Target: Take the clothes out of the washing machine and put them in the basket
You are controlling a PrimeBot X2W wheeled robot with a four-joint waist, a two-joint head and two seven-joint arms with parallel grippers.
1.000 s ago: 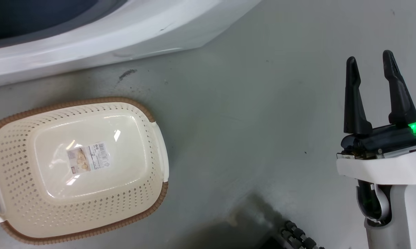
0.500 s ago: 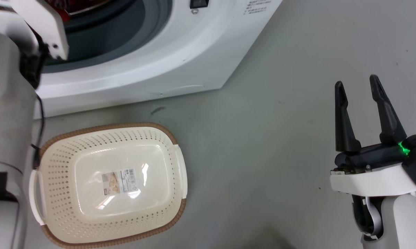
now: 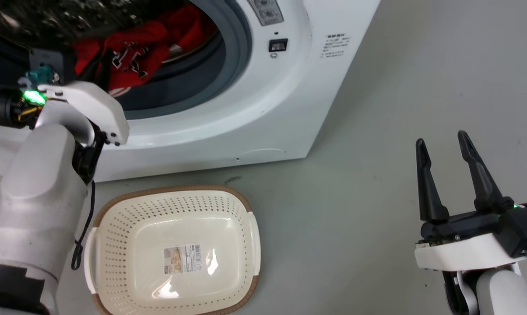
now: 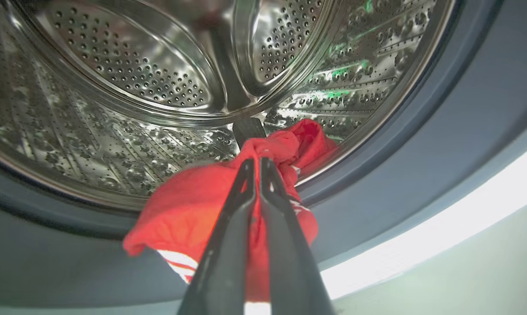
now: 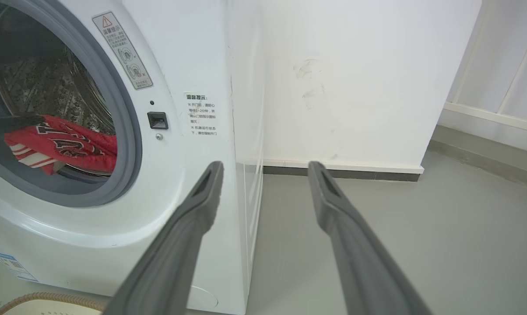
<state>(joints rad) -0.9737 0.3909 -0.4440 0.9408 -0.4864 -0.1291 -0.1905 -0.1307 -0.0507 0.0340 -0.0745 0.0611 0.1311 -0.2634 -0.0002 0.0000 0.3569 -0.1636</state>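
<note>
The red clothes (image 4: 189, 210) lay at the front lip of the drum (image 4: 136, 78), spilling over the grey gasket (image 4: 421, 153) of the washing machine (image 3: 289, 87). The left claw (image 4: 254, 161) was pressed together on a bunched fold of this fabric, its two dark fingers nearly parallel. White stripe trim showed at the hem. In the right wrist view black-and-white block lettering ran across the cloth, too creased to read.

On the ring around the porthole sat a warning sticker (image 5: 123, 50) with a red triangle and small pictograms. Below it was the door latch (image 5: 157, 120), and beside that a block of Chinese print (image 5: 202, 114) too fine to make out. A small blue-edged label (image 5: 14, 264) sat low on the front panel.

The cream basket (image 3: 171, 190) stood on the grey floor (image 3: 355, 197) just in front of the washer, open side up, with a product sticker (image 3: 182, 259) and barcode on its bottom; its writing was illegible.

The right claw (image 3: 440, 137) hung spread wide over bare floor, well apart from basket and washer. Past the washer's right edge, open floor ran to a white wall (image 5: 355, 65).
</note>
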